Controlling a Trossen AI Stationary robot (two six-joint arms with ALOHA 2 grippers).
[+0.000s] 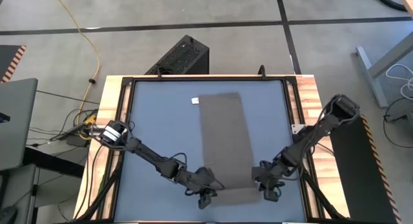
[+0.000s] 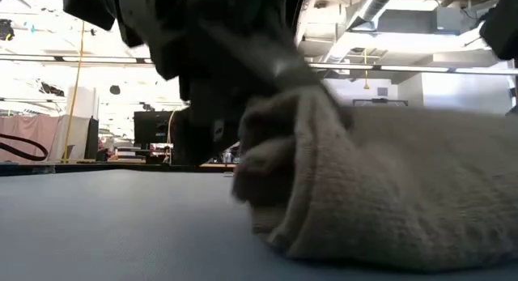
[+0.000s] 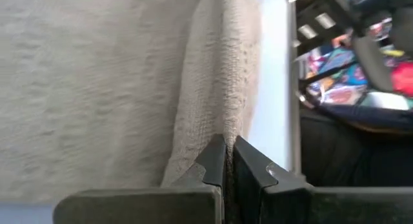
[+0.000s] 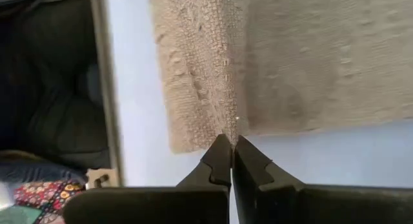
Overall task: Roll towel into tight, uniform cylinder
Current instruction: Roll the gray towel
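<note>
The taupe towel lies flat on the blue-grey table, its length running from far to near. Its small white tag is at the far left corner. The towel's near end is turned over into a low, thick fold, which lies at the right of the low view. My left gripper is shut on the left end of that fold. My right gripper is shut on its right end. The dark gripper in the low view stands at the fold's left end. My left gripper pinches the folded-over near end at its left side edge between its two fingers, several layers together. The fingers come low from the table's left, and the fold rests on the table. My right gripper pinches the same fold at its right side edge between its two fingers, where the turned-over layer meets the flat cloth. The fingers come low from the table's right, and the cloth rests on the table.
Bare tabletop lies left and right of the towel. A black rail and wooden frame border the table. A black box and a yellow cable lie on the floor beyond the far edge.
</note>
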